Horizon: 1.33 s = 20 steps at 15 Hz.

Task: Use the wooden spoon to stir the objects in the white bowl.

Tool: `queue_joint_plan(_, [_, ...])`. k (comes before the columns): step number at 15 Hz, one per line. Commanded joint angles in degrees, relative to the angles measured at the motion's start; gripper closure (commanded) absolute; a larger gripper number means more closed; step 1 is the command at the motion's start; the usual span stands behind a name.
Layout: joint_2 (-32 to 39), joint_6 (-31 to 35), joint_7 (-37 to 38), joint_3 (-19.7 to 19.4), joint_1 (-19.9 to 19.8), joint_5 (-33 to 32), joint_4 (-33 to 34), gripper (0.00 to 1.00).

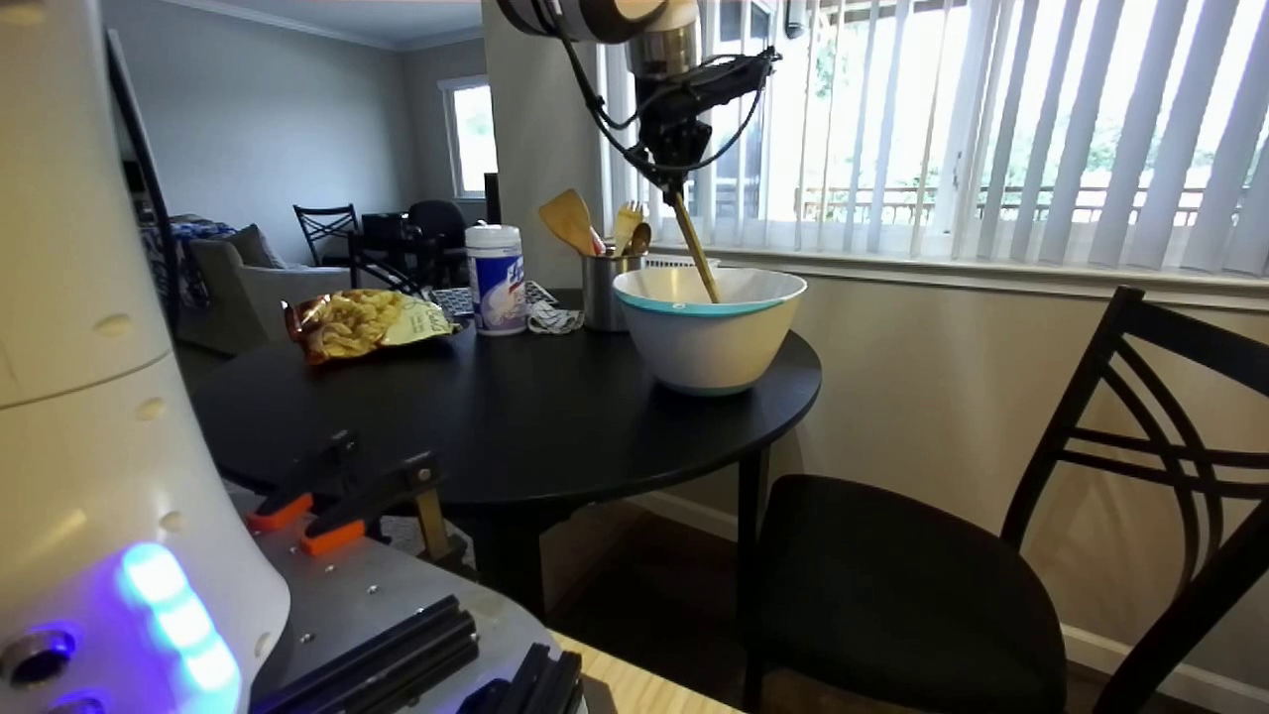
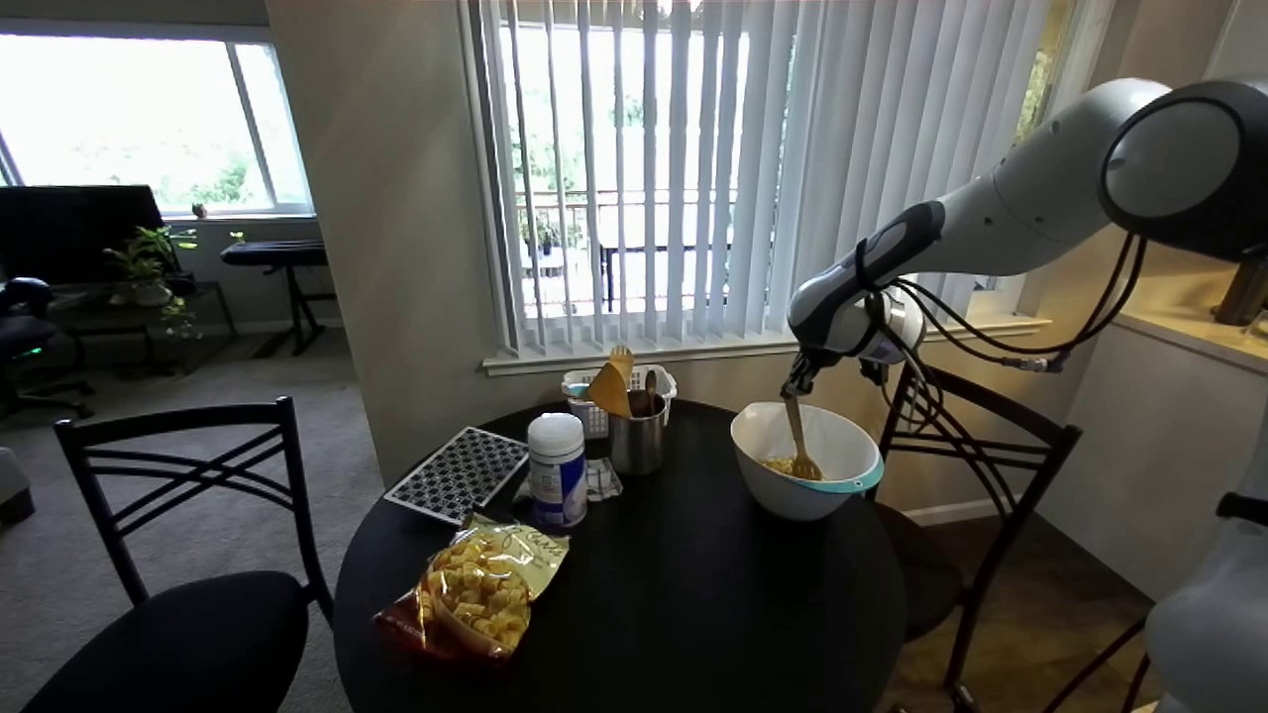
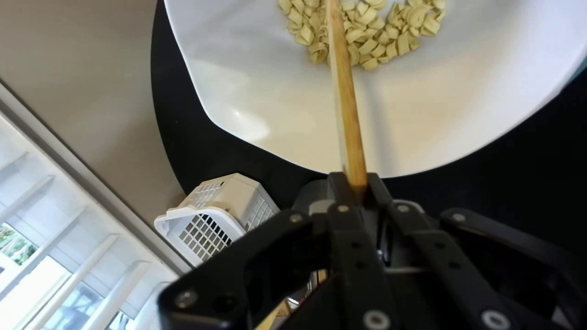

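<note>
Wrist view: I've got my tool [image 3: 360, 184] clamped on the handle of the wooden spoon [image 3: 347, 105], which slants down into the white bowl [image 3: 279, 110] with a bunch of pale yellow pieces [image 3: 367, 44] in it. In an exterior view you can spot the spoon's head [image 2: 806, 465] right by them. Bowl's on the black tabletop [image 2: 684, 614], near the metal utensil holder [image 2: 637, 444], well apart from the shiny bag [image 2: 475, 584].
</note>
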Motion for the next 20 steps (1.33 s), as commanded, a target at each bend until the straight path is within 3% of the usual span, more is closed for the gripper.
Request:
queue_joint_plan(1, [-4.06, -5.27, -3.74, 1.28, -1.73, 2.71, -2.56, 0.95])
queue_joint_plan(7, [-7.42, -13.5, -4.64, 0.66, -2.21, 1.1, -3.52, 0.95])
queue_joint_plan(11, [-8.49, -19.88, -8.93, 0.77, -1.25, 3.7, -3.39, 0.95])
queue_joint_plan(20, [-6.84, -21.25, -8.63, 3.8, 3.88, 2.62, -1.48, 0.95])
